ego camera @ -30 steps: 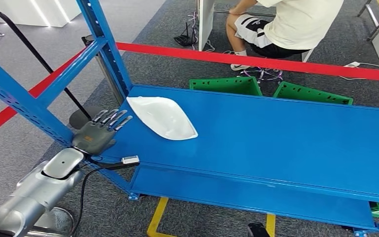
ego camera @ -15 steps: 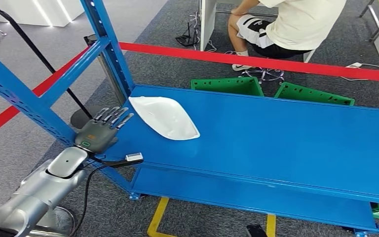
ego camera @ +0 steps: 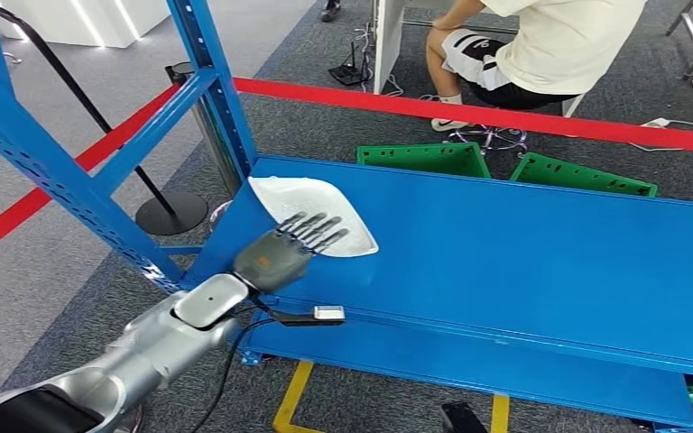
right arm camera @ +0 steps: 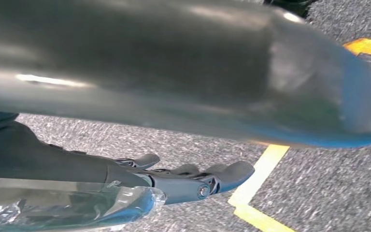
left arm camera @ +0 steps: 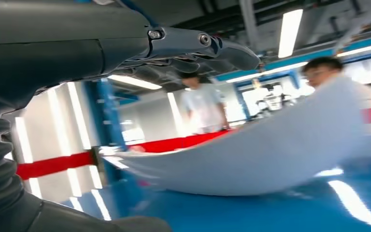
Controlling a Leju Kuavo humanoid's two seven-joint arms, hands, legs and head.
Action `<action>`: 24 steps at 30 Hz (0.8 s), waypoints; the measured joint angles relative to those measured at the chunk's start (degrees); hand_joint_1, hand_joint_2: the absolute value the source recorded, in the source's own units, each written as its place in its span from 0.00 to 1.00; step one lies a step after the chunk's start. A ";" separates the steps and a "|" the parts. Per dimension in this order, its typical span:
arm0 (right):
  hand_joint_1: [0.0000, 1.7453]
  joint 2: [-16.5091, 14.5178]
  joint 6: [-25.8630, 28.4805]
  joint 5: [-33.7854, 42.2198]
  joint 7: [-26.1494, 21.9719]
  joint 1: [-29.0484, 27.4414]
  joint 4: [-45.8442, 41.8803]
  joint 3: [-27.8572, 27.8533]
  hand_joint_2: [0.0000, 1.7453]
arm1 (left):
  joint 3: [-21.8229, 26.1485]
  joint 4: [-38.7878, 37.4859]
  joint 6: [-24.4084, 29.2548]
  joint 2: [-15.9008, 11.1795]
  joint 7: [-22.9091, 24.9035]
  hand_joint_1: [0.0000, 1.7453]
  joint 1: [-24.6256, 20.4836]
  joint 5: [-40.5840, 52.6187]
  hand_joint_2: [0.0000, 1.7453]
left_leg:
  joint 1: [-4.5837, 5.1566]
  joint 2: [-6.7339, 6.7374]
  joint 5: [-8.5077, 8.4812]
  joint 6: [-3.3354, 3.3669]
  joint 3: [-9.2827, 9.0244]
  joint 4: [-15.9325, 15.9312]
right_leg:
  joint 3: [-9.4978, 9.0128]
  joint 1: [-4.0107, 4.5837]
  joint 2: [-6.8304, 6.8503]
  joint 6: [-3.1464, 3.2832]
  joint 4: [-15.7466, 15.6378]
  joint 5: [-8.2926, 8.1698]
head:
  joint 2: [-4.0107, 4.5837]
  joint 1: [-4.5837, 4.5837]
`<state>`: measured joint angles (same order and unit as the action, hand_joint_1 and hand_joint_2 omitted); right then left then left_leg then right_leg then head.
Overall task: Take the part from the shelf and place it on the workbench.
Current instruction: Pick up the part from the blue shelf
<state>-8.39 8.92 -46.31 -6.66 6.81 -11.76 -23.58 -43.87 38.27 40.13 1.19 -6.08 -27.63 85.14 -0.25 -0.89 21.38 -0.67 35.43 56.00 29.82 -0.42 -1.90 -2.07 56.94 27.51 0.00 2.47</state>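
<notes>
The part is a white, shallow, leaf-shaped shell [ego camera: 311, 209] lying at the left end of the blue shelf board [ego camera: 523, 262]. My left hand [ego camera: 291, 248] reaches in from the lower left with its fingers stretched out over the part's near edge. In the left wrist view the fingers [left arm camera: 207, 44] hover above the white part [left arm camera: 270, 154] and the thumb lies low, with nothing gripped; I cannot tell whether they touch it. My right hand [right arm camera: 193, 180] hangs over grey carpet with its fingers extended and nothing in them.
A blue upright post [ego camera: 212, 81] and a slanted brace [ego camera: 63, 180] stand just left of the part. Behind the shelf are two green bins [ego camera: 424, 159], a red barrier tape [ego camera: 469, 113] and a seated person [ego camera: 541, 45]. A stanchion base [ego camera: 170, 214] stands on the floor at the left.
My left hand has moved right from beside the shelf's left corner to over the part's near edge. The view has also shifted a little.
</notes>
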 joint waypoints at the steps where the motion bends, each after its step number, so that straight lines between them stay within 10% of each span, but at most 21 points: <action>1: 0.00 -0.07 -0.07 -0.08 0.09 0.11 0.00 0.03 0.00 | -0.79 -0.35 0.00 0.65 -0.09 0.00 -0.15 -0.11 1.00 | 0.02 -0.01 0.00 0.01 0.00 0.00 | 0.00 -0.02 0.01 -0.01 0.00 0.00 | 0.00 -0.01; 17: 0.00 -0.28 0.04 0.73 -0.09 0.20 0.00 0.48 0.00 | -5.07 -2.47 0.00 1.81 -0.28 0.00 -1.85 -3.40 1.00 | 0.05 -0.04 0.00 0.02 0.00 0.00 | -0.02 -0.04 0.03 -0.04 0.00 0.01 | 0.00 0.00; 21: 0.00 -0.28 0.39 1.08 -0.36 0.13 0.00 0.48 0.00 | -4.97 -2.47 0.00 0.81 -0.11 0.00 -1.70 -4.99 0.00 | 0.05 -0.07 -0.01 0.02 0.00 0.00 | -0.03 -0.04 0.06 -0.05 0.00 0.02 | 0.00 0.00; 24: 0.00 -0.28 0.69 1.56 -0.58 -0.11 0.00 0.46 0.00 | -3.91 -2.47 0.00 -0.07 0.33 0.00 -1.30 -7.21 0.00 | 0.05 -0.07 -0.01 0.02 0.00 0.00 | -0.03 -0.04 0.06 -0.05 0.00 0.02 | 0.00 -0.01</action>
<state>-8.68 9.61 -44.75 -7.23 6.70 -11.76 -23.12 -47.79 35.80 40.13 1.11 -5.75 -28.93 77.93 -0.21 -0.95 21.38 -0.65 35.44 56.00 29.79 -0.45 -1.84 -2.12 56.94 27.53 0.00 2.46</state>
